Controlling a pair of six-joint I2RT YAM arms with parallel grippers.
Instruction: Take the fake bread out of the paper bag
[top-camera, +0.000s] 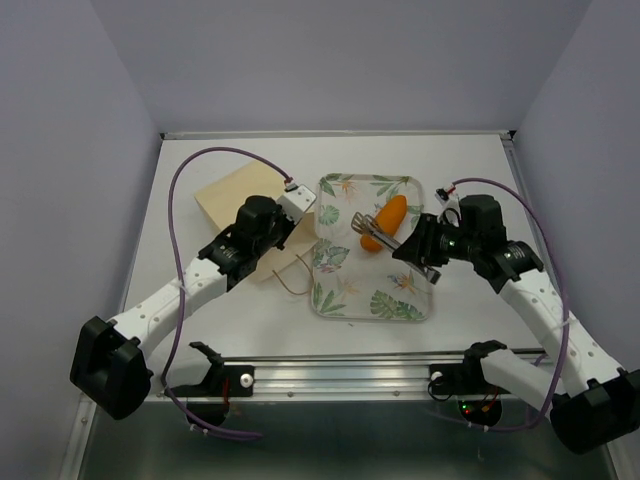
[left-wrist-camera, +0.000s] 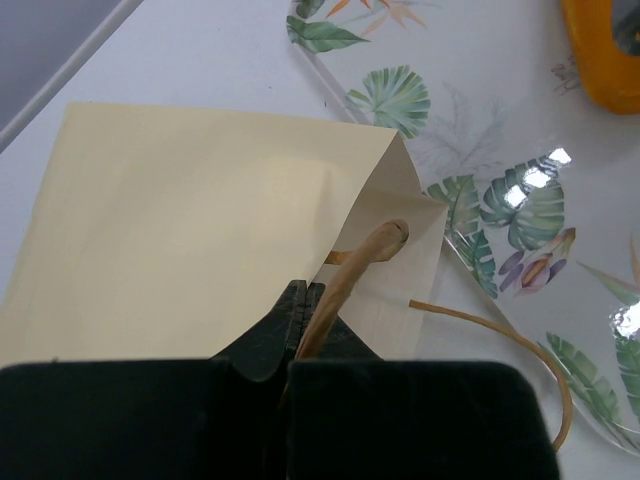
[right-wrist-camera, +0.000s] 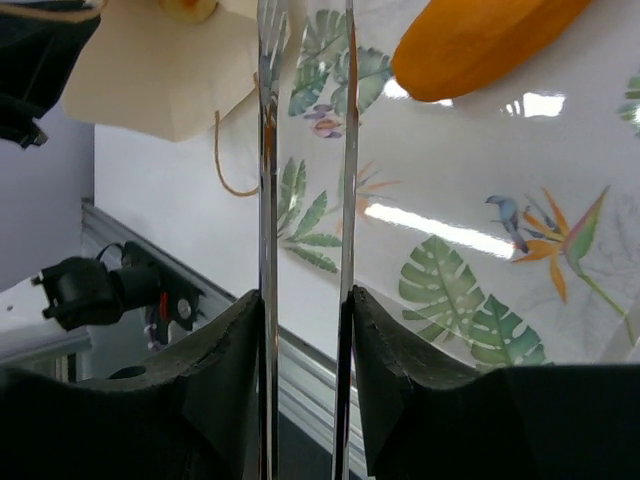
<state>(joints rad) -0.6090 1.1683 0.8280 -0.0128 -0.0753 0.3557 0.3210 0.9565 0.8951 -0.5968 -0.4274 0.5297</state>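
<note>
Closest to the left wrist lens, the left tool (left-wrist-camera: 300, 300) is seen pinched fully together on one thin brown handle (left-wrist-camera: 352, 265) of the paper bag (left-wrist-camera: 180, 230). The bag appears to be laid flat on the table (top-camera: 250, 325), with its mouth turned toward the tray (top-camera: 345, 292) just beside it. A second loop handle (left-wrist-camera: 520, 345) is left slack across the gap between bag and tray.

The right tool (right-wrist-camera: 305, 300) is closed to a narrow gap on a pair of metal tongs (right-wrist-camera: 268, 150), whose two strips are held between its fingers. The tongs are pointed toward the bag, and an orange loaf (top-camera: 392, 213) is seen just to one side of them. Whether the tips touch the loaf cannot be told.

That loaf is already out of the bag and lying on the tray, so at least one piece of bread can be counted as done. A small golden shape is glimpsed at the bag's mouth in the right wrist view, but what it is cannot be made out. The inside of the bag is not shown, so the remaining pieces are judged to be in there, and most of the job is judged to be left.

No brand, label or readable writing is found. The bag is plain, and only leaves, flowers and a bird are printed on the tray.
</note>
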